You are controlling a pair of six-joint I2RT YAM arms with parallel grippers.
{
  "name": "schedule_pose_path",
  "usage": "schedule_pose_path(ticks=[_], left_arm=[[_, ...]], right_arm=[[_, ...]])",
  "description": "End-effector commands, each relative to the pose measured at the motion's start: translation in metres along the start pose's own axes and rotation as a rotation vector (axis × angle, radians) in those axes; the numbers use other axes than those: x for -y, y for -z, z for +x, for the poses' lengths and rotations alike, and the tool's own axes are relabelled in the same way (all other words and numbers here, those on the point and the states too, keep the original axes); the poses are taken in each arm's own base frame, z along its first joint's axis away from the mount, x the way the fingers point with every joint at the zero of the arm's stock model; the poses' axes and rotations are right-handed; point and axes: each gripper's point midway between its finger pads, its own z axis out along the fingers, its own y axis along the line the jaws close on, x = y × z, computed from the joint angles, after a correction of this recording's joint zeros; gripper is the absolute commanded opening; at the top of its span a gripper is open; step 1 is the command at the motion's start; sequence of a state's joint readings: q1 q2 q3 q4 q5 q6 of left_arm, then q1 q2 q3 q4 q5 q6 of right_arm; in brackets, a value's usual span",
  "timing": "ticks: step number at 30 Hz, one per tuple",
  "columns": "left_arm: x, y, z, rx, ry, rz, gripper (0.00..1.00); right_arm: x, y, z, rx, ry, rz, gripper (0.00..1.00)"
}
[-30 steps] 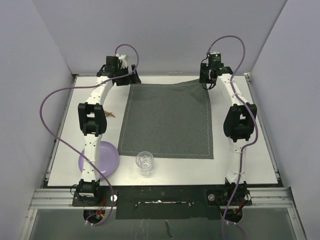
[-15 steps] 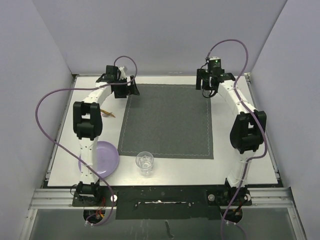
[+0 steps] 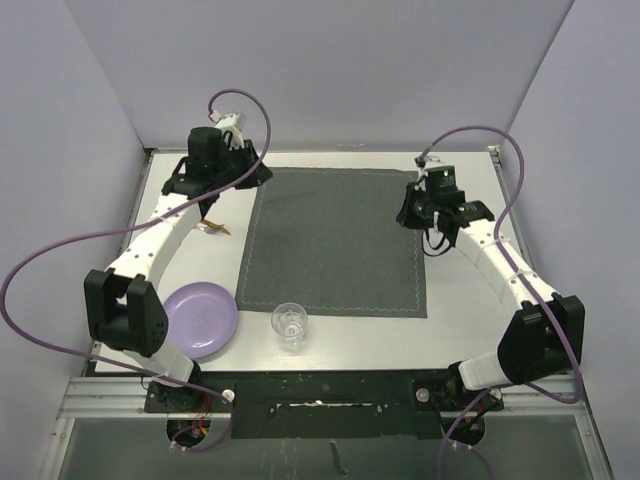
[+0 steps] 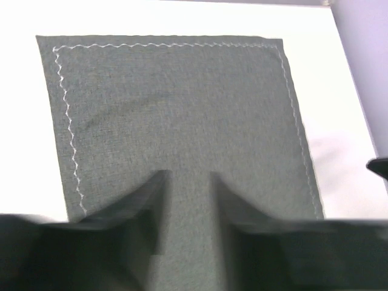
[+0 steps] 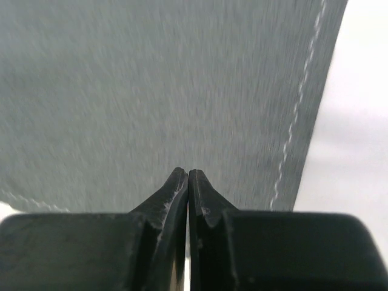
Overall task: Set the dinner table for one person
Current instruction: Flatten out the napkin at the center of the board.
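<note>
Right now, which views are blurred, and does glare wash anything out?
Right wrist: the dark grey cloth placemat is smeared by motion blur. Left wrist: its weave and stitching look sharper, but the large white tabletop is blown out. Top external: sharp, evenly lit.

Enclosure, three-sided, no windows in view.
- Back wall point(image 3: 330, 70): plain, matte, pale lavender-grey, rising behind the far edge of the dinner table point(image 3: 380, 340), which is white, smooth and rectangular.
- Left wall point(image 3: 50, 200) and right wall point(image 3: 600, 150): same finish, standing along the left and right edges.
- Metal rail point(image 3: 110, 397): silver, running along the near edge.
- Black plate point(image 3: 330, 405): flat, at the rail's middle.
- Lower surface point(image 3: 400, 455): dull grey-green, below the rail; detail unclear.
- Light: even and diffuse, with soft shadows.
</note>
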State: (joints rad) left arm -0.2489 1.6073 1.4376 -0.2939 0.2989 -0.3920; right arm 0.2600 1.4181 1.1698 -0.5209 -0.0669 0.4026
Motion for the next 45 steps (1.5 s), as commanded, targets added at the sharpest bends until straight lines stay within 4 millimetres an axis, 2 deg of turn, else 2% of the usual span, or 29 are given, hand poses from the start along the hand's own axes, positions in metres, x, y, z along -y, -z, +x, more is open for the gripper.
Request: schedule_pose_path(ticks=[1, 5, 9, 15, 21, 26, 31, 37, 45], left_arm=[[0.021, 0.023, 0.009, 0.055, 0.001, 0.031, 0.0], [0.033, 0.04, 0.026, 0.051, -0.007, 0.04, 0.0], [0.035, 0.05, 0.041, 0.043, -0.005, 0.041, 0.0], [0.027, 0.048, 0.058, 0.001, 0.001, 0.019, 0.0], [0.025, 0.046, 0.063, -0.025, -0.001, 0.014, 0.0], [0.023, 0.045, 0.071, -0.044, -0.009, 0.017, 0.0], [0.022, 0.044, 0.073, -0.051, -0.018, 0.017, 0.0], [0.023, 0.043, 0.075, -0.062, -0.019, 0.028, 0.0], [0.027, 0.05, 0.073, -0.053, -0.028, 0.042, 0.0]], right_arm=[[-0.004, 0.01, 0.036, -0.02, -0.062, -0.039, 0.0], [0.004, 0.014, 0.066, -0.07, -0.083, -0.021, 0.0], [0.012, 0.015, 0.084, -0.103, -0.101, 0.006, 0.0], [0.015, 0.014, 0.101, -0.139, -0.154, 0.021, 0.0], [0.013, 0.002, 0.126, -0.213, -0.206, -0.001, 0.0], [0.018, -0.004, 0.144, -0.288, -0.18, 0.018, 0.0], [0.031, 0.006, 0.155, -0.318, -0.159, 0.084, 0.0], [0.04, 0.015, 0.158, -0.316, -0.178, 0.143, 0.0], [0.049, 0.006, 0.173, -0.389, -0.183, 0.197, 0.0]])
